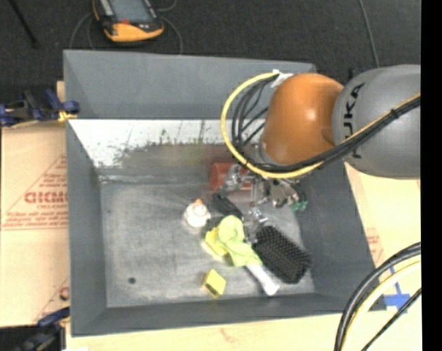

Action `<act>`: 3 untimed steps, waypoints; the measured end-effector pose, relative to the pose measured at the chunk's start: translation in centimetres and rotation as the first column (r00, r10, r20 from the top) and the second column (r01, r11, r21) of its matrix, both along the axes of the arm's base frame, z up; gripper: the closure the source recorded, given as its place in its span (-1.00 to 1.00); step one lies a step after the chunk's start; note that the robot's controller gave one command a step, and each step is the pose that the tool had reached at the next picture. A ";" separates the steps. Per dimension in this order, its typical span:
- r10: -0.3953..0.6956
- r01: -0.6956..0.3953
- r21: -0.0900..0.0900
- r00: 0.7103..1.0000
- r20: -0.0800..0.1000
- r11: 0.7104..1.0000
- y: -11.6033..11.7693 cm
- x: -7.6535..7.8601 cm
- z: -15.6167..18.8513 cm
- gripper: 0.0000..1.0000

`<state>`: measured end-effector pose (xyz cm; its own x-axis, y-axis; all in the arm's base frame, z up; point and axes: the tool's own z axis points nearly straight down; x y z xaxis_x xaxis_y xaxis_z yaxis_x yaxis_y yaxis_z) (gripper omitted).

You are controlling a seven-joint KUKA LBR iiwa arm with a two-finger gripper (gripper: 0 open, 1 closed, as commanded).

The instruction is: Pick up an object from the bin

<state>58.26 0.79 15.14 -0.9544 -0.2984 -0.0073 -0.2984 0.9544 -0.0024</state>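
The hand [254,212] hangs low in the right half of the bin [133,254], under the orange wrist cover [297,119]. It is just above a crumpled yellow-green thing [230,241] and the black hairbrush [280,256] touching it. Whether the hand is apart or together I cannot tell. A small white item [196,214] lies just left, and a yellow block [214,283] sits nearer the front wall.

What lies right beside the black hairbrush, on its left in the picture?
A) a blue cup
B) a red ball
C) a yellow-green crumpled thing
C: a yellow-green crumpled thing lies right by the left side of the black hairbrush in the bin.
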 end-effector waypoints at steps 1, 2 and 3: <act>0.167 -0.167 -0.001 0.986 -0.003 0.986 -1.8 -1.2 -4.7 -1.00; 0.080 -0.080 0.003 0.997 -0.004 0.997 -4.6 -2.4 -7.0 -1.00; 0.076 -0.076 0.004 0.997 -0.005 0.997 -5.3 -2.3 -7.4 -1.00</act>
